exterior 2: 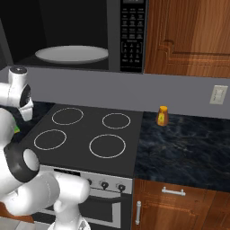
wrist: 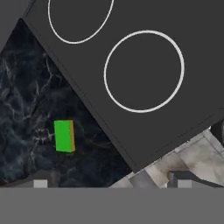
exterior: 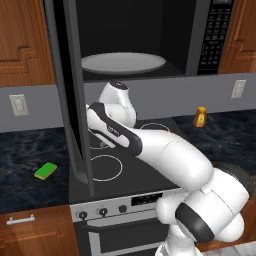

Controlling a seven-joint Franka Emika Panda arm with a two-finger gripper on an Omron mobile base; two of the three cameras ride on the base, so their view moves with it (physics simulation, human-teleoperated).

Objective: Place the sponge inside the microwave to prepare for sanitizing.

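While the microwave (exterior: 135, 40) already stands open, the sponge (exterior: 45, 171) lies untouched on the counter (exterior: 30, 165) left of the stove — fingers (wrist: 40, 184) spread wide, nothing grasped; everything remains.

microwave (exterior 2: 81, 31) keypad markings too small to read

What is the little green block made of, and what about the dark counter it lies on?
The sponge looks like soft foam: a matte bright green top over a yellowish lower layer, with no shine. The counter looks like polished dark stone, maybe marble or granite, judging by its pale veins on black. Both are rendered, so this is only how they look.
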